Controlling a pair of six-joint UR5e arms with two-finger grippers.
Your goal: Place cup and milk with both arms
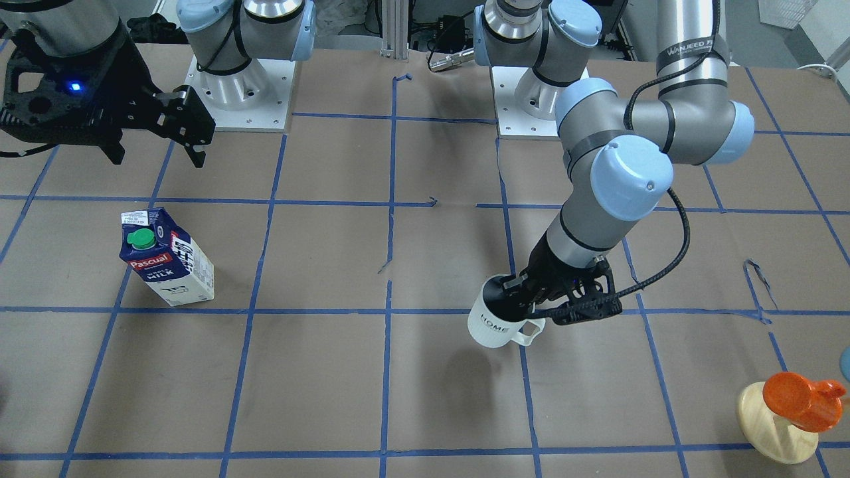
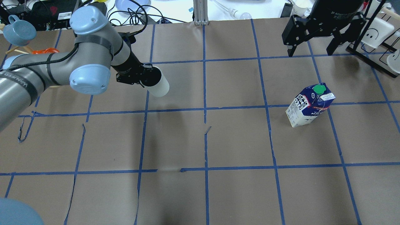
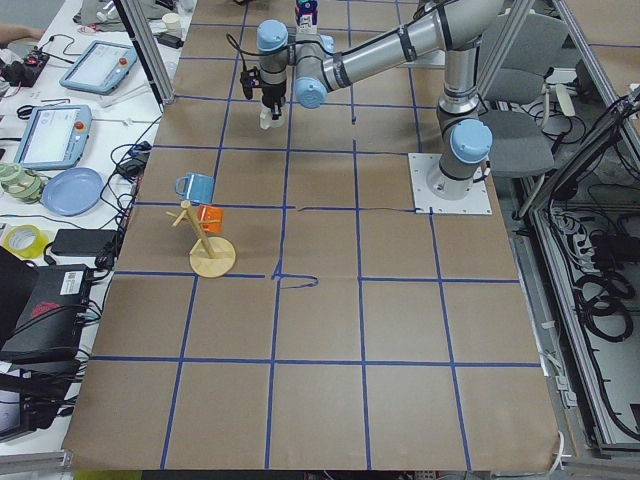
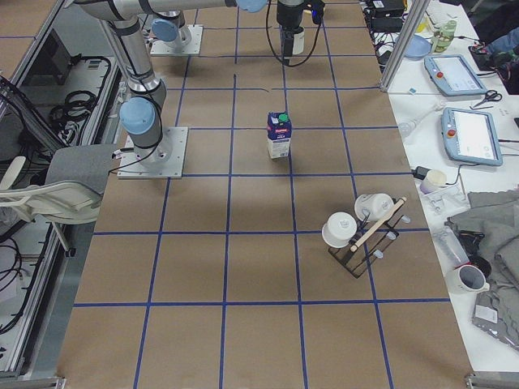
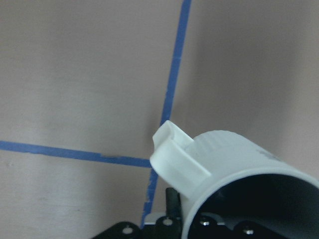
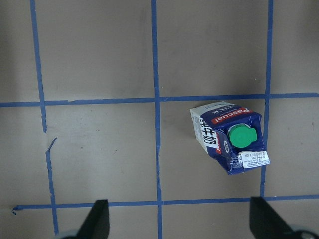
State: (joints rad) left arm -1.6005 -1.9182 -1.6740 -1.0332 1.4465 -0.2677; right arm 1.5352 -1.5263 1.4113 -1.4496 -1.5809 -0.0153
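Note:
The cup [image 1: 498,322] is a white mug with a dark inside and "HOME" lettering. My left gripper [image 1: 531,295] is shut on its rim, one finger inside, and holds it tilted above the table. It also shows in the overhead view [image 2: 157,84] and the left wrist view [image 5: 234,169]. The milk [image 1: 169,262] stands upright on the table, green cap up; it also shows in the overhead view [image 2: 309,104] and the right wrist view [image 6: 227,139]. My right gripper [image 1: 156,156] is open and empty, high above the table, towards the robot's base from the milk.
A wooden mug tree with an orange mug [image 1: 797,405] and a blue mug [image 2: 18,29] stands near the left arm's side edge. A black rack with white cups [image 2: 375,34] stands near the right gripper. The arm bases [image 1: 239,86] sit at the robot's edge.

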